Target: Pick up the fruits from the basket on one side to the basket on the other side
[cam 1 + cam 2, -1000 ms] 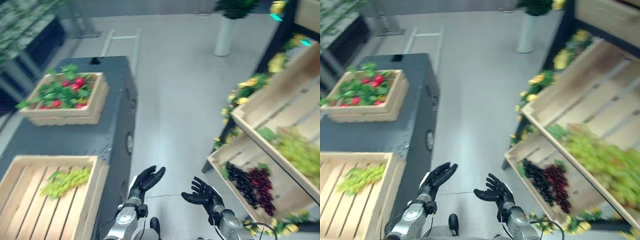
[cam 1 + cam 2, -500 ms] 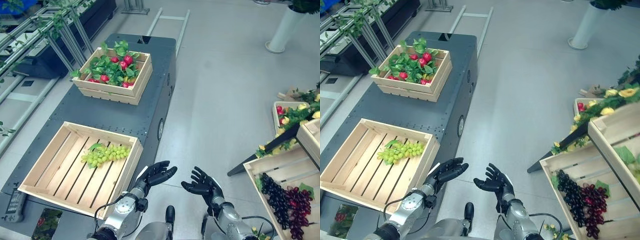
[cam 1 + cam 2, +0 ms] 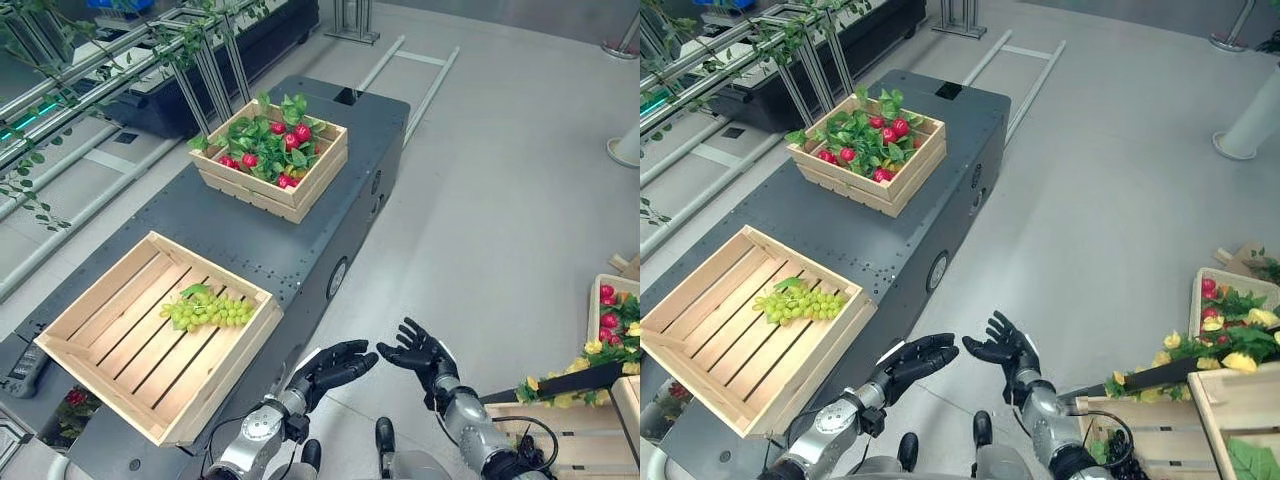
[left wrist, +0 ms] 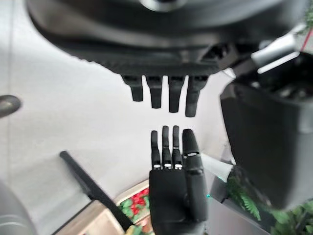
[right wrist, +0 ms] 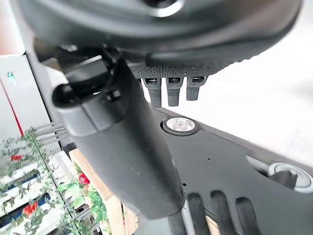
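A bunch of green grapes (image 3: pixel 207 311) lies in the near wooden crate (image 3: pixel 212 265) on the dark table (image 3: pixel 190 225). A second crate (image 3: pixel 245 192), further along the table, holds red fruits (image 3: pixel 290 135) among green leaves. My left hand (image 3: pixel 335 365) and right hand (image 3: pixel 420 352) hover over the floor off the near crate's right corner. Their palms face each other and both are open, with nothing in them. The left wrist view shows straight fingers (image 4: pixel 164 93) and the right hand (image 4: pixel 173 196) opposite. In the right wrist view its fingers (image 5: pixel 168 90) are straight too.
At the right a slanted wooden shelf carries yellow flowers (image 3: pixel 1230 355), a small crate of red fruit (image 3: pixel 612 305) and dark grapes (image 3: pixel 1110 450). Metal racks with vines (image 3: pixel 60 90) run along the far left. A white post (image 3: pixel 1250 125) stands on the open grey floor.
The camera has swung left, so the table and both crates now sit more central and the shelf has slid off to the right. Both hands stay open and level.
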### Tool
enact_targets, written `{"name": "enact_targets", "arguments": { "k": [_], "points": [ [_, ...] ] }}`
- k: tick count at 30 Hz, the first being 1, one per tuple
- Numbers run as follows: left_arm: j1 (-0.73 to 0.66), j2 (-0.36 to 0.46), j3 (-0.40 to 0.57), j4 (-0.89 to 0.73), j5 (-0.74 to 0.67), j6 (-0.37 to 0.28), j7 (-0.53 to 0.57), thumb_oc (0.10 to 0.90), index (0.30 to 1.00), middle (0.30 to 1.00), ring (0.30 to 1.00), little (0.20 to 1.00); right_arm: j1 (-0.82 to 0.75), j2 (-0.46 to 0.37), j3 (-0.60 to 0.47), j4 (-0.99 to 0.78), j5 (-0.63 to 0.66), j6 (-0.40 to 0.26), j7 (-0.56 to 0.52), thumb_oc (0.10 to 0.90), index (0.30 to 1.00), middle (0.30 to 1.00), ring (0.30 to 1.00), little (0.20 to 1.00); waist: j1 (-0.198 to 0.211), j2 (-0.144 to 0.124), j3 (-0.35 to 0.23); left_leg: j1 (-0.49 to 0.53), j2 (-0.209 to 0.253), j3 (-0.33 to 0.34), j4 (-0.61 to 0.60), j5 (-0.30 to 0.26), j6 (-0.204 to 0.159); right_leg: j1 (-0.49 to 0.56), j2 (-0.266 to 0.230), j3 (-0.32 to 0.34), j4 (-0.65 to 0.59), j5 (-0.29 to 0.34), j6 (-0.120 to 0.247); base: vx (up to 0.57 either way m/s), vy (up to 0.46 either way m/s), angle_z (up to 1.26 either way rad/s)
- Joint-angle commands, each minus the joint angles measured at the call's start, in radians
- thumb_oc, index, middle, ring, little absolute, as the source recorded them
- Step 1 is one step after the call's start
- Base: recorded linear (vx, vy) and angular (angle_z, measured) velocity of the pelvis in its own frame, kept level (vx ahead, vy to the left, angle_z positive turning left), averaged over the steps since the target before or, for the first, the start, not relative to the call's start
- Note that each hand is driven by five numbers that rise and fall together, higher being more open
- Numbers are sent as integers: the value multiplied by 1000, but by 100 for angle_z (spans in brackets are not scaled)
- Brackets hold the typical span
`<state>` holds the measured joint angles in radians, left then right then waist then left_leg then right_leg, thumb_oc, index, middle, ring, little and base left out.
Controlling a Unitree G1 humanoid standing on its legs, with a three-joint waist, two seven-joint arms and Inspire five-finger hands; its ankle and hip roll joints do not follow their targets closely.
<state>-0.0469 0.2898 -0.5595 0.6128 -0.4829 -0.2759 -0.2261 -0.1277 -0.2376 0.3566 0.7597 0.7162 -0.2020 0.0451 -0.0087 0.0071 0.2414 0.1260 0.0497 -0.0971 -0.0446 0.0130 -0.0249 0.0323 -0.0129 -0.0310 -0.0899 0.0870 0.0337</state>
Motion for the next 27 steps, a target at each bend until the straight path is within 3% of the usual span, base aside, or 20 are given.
{"name": "enact_targets", "arguments": {
  "k": [1, 3, 4, 5, 6, 7, 10, 19, 21, 22, 23, 24, 25, 27],
  "points": [
    [-49, -13, 10, -60, 3, -105, 34, 800, 900, 900, 900, 900, 17, 28, 20, -52, -25, -24, 49, 800, 900, 900, 900, 900, 24, -37, -64, -96, -17, 64, 133, -52, -19, 26, -86, -48, 20, -5, 32, 16, -47, 27],
    [-59, -13, 7, -65, 28, -94, 46, 800, 900, 900, 900, 900, 41, 25, 10, -63, -26, -32, 34, 800, 900, 900, 900, 900, 12, -43, -53, -127, -13, 151, 206, -43, -31, 40, -96, -100, 19, -12, 27, -16, -37, 50],
    [-71, -11, 2, -71, 26, -82, 34, 800, 900, 900, 900, 900, 55, 21, -2, -69, -23, -43, 19, 800, 900, 900, 900, 900, 0, -43, -40, -150, 2, 225, 246, -35, -42, 54, -104, -148, 21, -18, 26, -51, -1, 116],
    [-80, -15, -2, -77, 38, -82, 26, 800, 900, 900, 900, 900, 58, 23, -6, -68, -10, -59, 1, 800, 900, 900, 900, 900, -10, -36, -30, -150, 21, 318, 199, -17, -48, 63, -109, -192, 23, -21, 35, -65, 25, 143],
    [-88, -16, -5, -82, 40, -80, 21, 800, 900, 900, 900, 900, 56, 24, -5, -67, 0, -70, -6, 800, 900, 900, 900, 900, -14, -29, -27, -145, 31, 357, 156, 1, -51, 67, -108, -209, 22, -21, 40, -43, 75, 171],
    [-98, -21, -17, -89, 46, -74, 38, 800, 900, 900, 900, 900, 46, 23, -2, -59, 10, -79, -17, 800, 900, 900, 900, 900, -16, -15, -22, -127, 43, 352, 83, 32, -56, 63, -101, -210, 24, -27, 43, -9, 81, 140],
    [-119, -22, -28, -86, 58, -86, 95, 800, 900, 900, 900, 900, 47, 38, 2, -57, 54, -79, -33, 800, 900, 900, 900, 900, -13, -4, -25, -96, 18, 277, -6, 57, -42, 49, -94, -193, 40, -29, 54, 10, 61, 53],
    [-122, 1, -32, -78, 107, -103, 128, 800, 900, 900, 900, 900, 63, 72, -1, -1, 38, -99, -20, 800, 900, 900, 900, 900, -4, -7, -48, -48, -23, 253, -43, 22, -4, 64, -107, -214, 44, -33, 65, 40, 84, 10],
    [-122, 2, -32, -82, 106, -95, 122, 800, 900, 900, 900, 900, 64, 80, -1, -6, 34, -103, -31, 800, 900, 900, 900, 900, -3, -5, -48, -49, -25, 254, -43, 19, 5, 55, -110, -216, 95, -56, 66, 5, 102, 1],
    [-124, 8, -32, -90, 105, -94, 120, 800, 900, 900, 900, 900, 66, 88, 2, -16, 29, -110, -38, 800, 900, 900, 900, 900, -5, 2, -41, -53, -23, 271, -43, 22, 19, 15, -111, -219, 214, -84, 72, -73, 172, 1],
    [-122, 20, -30, -100, 106, -107, 118, 800, 900, 900, 900, 900, 73, 92, 3, -39, 18, -118, -44, 800, 900, 900, 900, 900, -13, 15, -18, -57, -16, 281, -42, 30, 32, -72, -127, -211, 392, -60, 95, -102, 176, -1],
    [-122, 24, -29, -104, 109, -112, 119, 800, 900, 900, 900, 900, 75, 92, 3, -47, 16, -121, -45, 800, 900, 900, 900, 900, -15, 17, -8, -60, -15, 281, -40, 30, 35, -106, -138, -203, 449, -45, 102, -118, 112, -13],
    [-126, 32, -30, -113, 108, -117, 121, 800, 900, 900, 900, 900, 74, 87, 3, -55, 21, -127, -41, 800, 900, 900, 900, 900, -20, 17, 11, -63, -16, 276, -37, 29, 38, -151, -142, -182, 494, -27, 109, -67, -39, -21],
    [-138, 49, -36, -133, 103, -105, 122, 800, 900, 900, 900, 900, 73, 79, -3, -57, 34, -134, -32, 800, 900, 900, 900, 900, -37, 6, 37, -57, -21, 244, -34, 24, 32, -166, -123, -139, 410, -21, 104, 15, -159, -12]
  ]
}}
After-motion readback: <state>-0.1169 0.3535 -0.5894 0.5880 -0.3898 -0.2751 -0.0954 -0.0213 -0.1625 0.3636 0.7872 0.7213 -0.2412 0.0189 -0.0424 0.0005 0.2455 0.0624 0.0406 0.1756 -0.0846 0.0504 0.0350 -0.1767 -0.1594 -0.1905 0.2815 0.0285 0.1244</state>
